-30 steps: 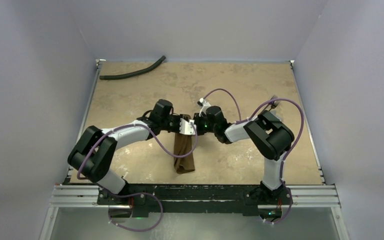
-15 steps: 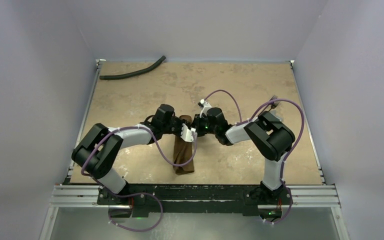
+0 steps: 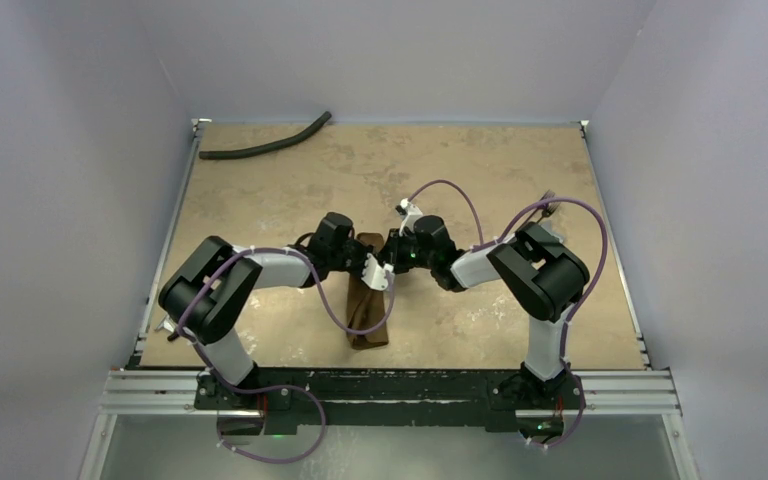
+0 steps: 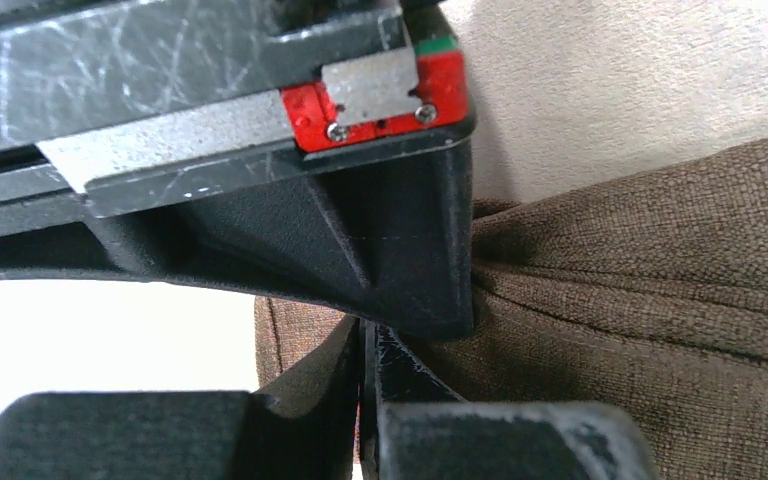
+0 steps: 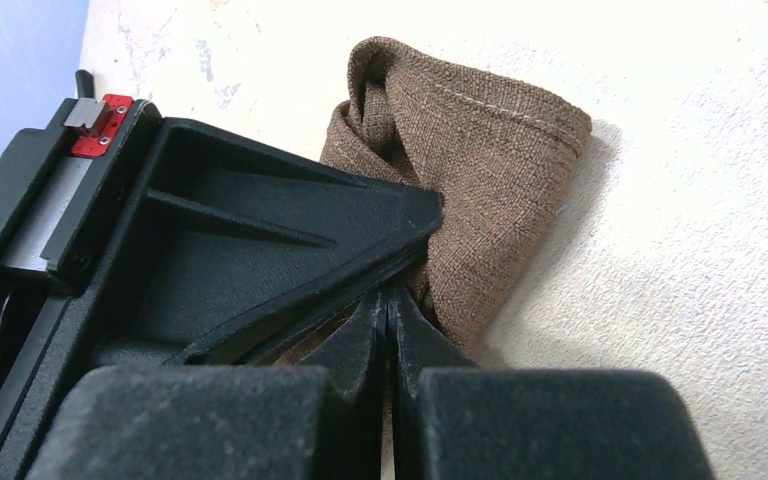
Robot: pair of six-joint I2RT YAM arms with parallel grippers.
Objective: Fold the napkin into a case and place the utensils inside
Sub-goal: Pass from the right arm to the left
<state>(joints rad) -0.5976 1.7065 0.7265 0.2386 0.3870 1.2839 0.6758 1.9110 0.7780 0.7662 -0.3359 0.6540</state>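
The napkin (image 3: 368, 312) lies on the worktop (image 3: 500, 170) a little left of centre. It is a brown cloth gathered into a narrow strip that runs from between the two arms toward the near edge. Its far end is bunched up where the two tools meet, and its near end lies flat and a bit wider.

The left tool (image 3: 376, 273) reaches in from the left and sits right on the upper part of the strip. From its own camera, the left tool (image 4: 365, 335) has its jaws pressed together with hardly a slit between them. The napkin (image 4: 650, 300) is drawn into creases that run to the pinch, so it has hold of the cloth there.

The right tool (image 3: 393, 256) comes in from the right, its tip close against the left one above the far end of the strip. In its own view, the right tool (image 5: 388, 300) is fully closed. The rolled end of the napkin (image 5: 480, 160) lies tight against the fingertips and partly behind them. I cannot tell whether any cloth is caught between them.

A black hose (image 3: 265, 147) lies at the far left corner, well apart from all this.
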